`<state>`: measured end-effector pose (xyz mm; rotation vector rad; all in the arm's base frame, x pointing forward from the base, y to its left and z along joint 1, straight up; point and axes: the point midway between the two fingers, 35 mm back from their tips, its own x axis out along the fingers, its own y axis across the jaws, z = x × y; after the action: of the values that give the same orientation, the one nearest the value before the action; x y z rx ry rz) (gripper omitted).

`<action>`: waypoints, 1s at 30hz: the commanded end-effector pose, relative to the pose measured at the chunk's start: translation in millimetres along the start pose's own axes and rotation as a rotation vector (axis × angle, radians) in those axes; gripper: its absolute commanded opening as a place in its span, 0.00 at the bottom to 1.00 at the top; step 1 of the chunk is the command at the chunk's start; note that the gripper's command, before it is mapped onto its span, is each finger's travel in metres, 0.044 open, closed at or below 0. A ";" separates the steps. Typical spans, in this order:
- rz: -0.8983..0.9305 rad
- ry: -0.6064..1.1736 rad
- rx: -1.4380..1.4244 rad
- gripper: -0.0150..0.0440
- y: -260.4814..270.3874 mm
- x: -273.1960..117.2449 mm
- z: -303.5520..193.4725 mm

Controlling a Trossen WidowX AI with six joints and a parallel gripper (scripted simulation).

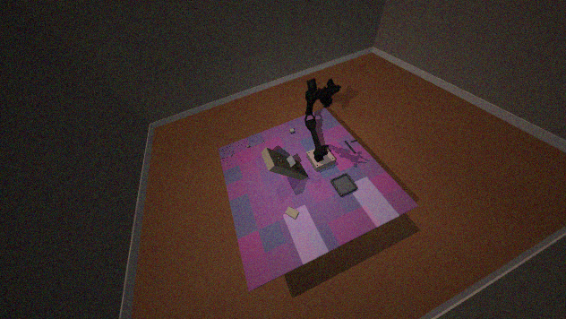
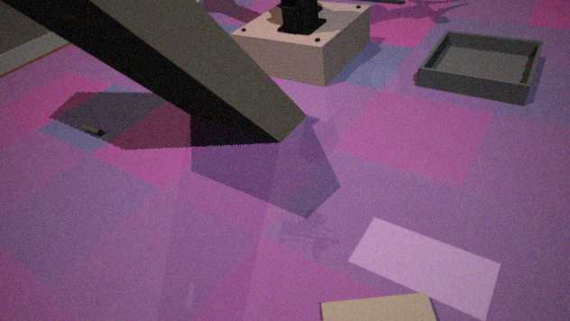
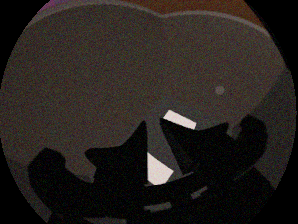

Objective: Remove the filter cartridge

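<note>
The service panel (image 1: 275, 167) (image 2: 203, 59) stands tilted on the patterned table; the exterior view shows it from behind and below. A pale patch and small dark marks show on its face in the top view, but the cartridge and its slots cannot be made out. The tray (image 1: 344, 185) (image 2: 473, 86) is a shallow grey square box, with nothing seen in it. My gripper (image 3: 152, 122) is raised high beyond the base, well away from panel and tray. Its fingers are partly closed, with a narrow empty gap between the tips; only grey surfaces and white patches show beyond.
The robot base (image 1: 329, 164) (image 2: 302, 60) stands between panel and tray. A beige block (image 1: 292, 212) (image 2: 379, 308) lies at the near side. A small pale cube (image 1: 292, 131) lies beyond the panel. A small piece (image 2: 92, 130) lies in shadow. A dark rod (image 1: 350, 147) lies beside the base.
</note>
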<state>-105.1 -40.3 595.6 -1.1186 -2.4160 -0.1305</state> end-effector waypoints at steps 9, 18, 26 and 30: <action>0.642 0.151 0.568 0.41 162.5 37.0 48.8; 1.107 0.623 0.974 0.41 290.2 -29.7 78.8; 1.350 1.255 1.165 0.41 348.9 -139.1 100.6; 1.388 1.636 1.204 0.41 358.0 -201.6 115.0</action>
<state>194.7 120.3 403.6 -1.1475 -0.1701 0.6776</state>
